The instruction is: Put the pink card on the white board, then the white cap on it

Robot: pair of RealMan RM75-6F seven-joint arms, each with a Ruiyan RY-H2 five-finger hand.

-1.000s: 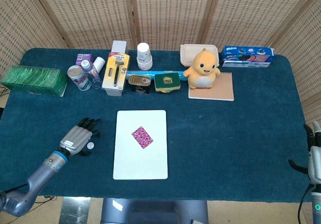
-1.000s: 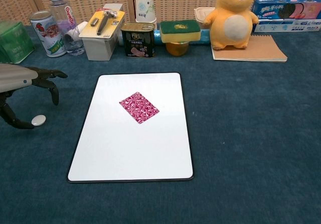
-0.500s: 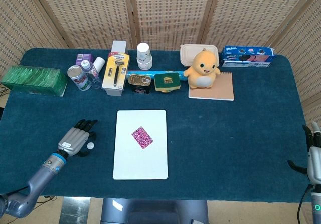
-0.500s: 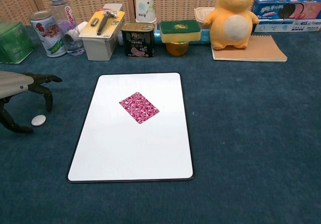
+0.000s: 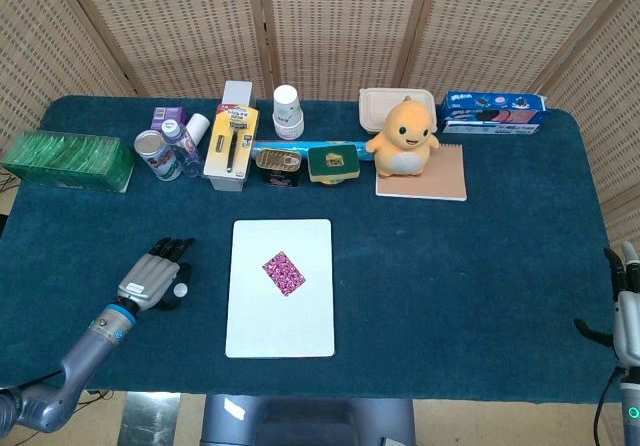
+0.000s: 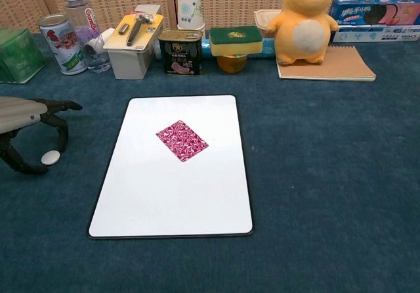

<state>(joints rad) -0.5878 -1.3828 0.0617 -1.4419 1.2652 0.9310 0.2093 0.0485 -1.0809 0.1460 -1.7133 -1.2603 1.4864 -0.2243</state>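
The pink card (image 6: 182, 140) lay flat on the white board (image 6: 164, 201), in its upper half. The white cap (image 6: 50, 156) was on the blue cloth (image 6: 328, 175) left of the board, and the left hand (image 6: 29, 125) arched over it with fingers apart, one finger and the thumb on either side of the cap; whether they touched it I could not tell. The right hand (image 5: 626, 311) was at the table's right edge, fingers loosely apart, holding nothing.

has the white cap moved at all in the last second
No. In the chest view the white cap lies on the cloth left of the white board, as before; only the left hand around it shifted slightly.
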